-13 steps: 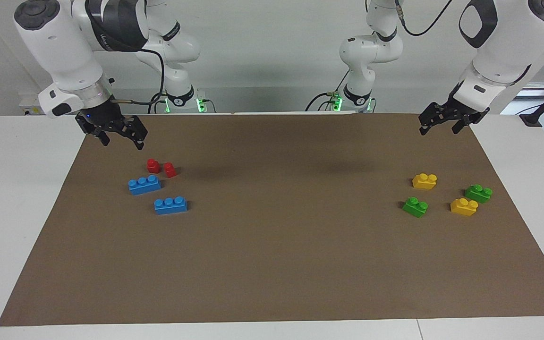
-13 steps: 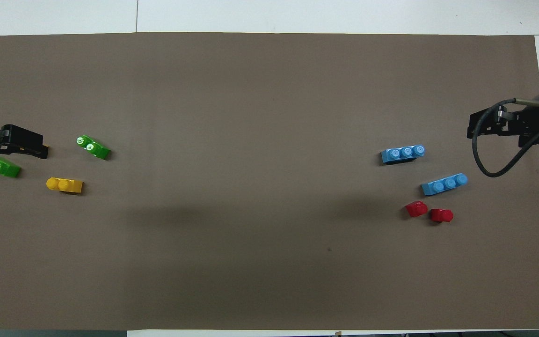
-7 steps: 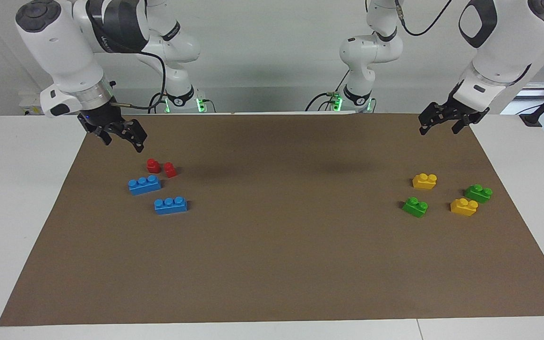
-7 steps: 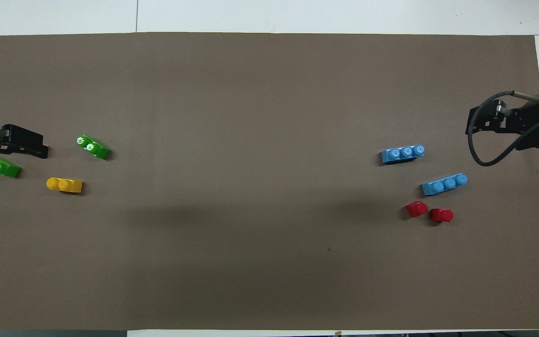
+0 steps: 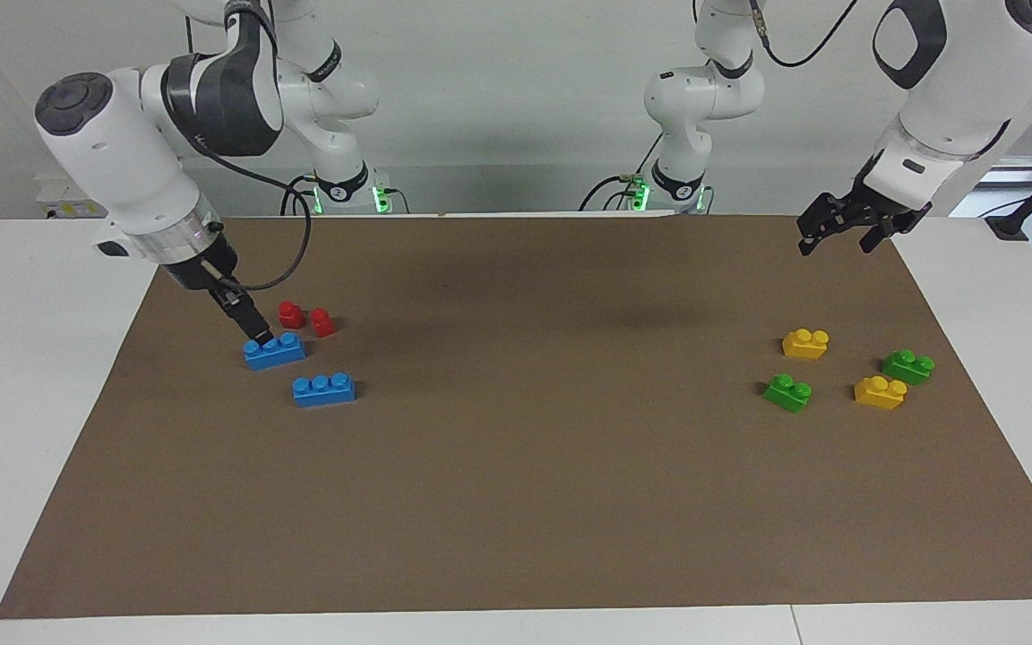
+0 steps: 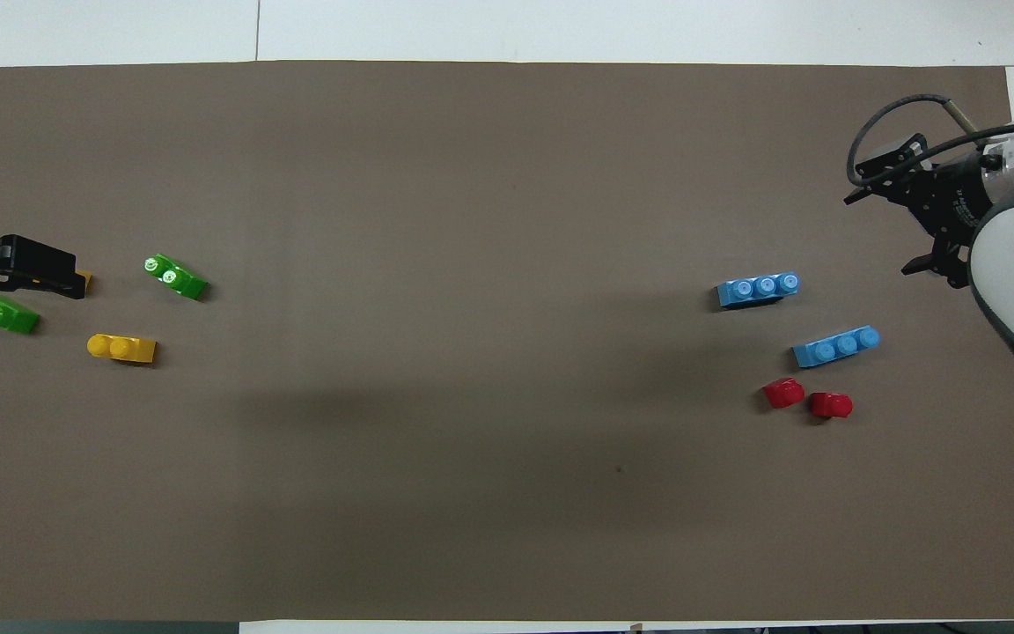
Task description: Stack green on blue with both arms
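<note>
Two green bricks (image 5: pixel 787 392) (image 5: pixel 907 366) lie at the left arm's end of the mat and show in the overhead view too (image 6: pixel 175 276) (image 6: pixel 3 315). Two blue bricks (image 5: pixel 274 350) (image 5: pixel 324 389) lie at the right arm's end (image 6: pixel 836 345) (image 6: pixel 758 289). My right gripper (image 5: pixel 256 336) is open, turned edge-on and still high above the table; its tip lines up with the end stud of the blue brick nearer the robots. The overhead view shows it (image 6: pixel 881 224) apart from that brick. My left gripper (image 5: pixel 831 240) is open and empty, raised over the mat's edge (image 6: pixel 67 275), and waits.
Two yellow bricks (image 5: pixel 806 343) (image 5: pixel 880 392) lie among the green ones; one (image 6: pixel 121 348) shows from overhead, the other is mostly hidden under my left gripper. Two small red blocks (image 5: pixel 290 314) (image 5: pixel 322 322) stand beside the blue bricks, nearer the robots. A brown mat (image 5: pixel 516 502) covers the table.
My right gripper has turned edge-on and come down toward the blue brick nearer the robots. The left arm has barely moved. No brick has moved.
</note>
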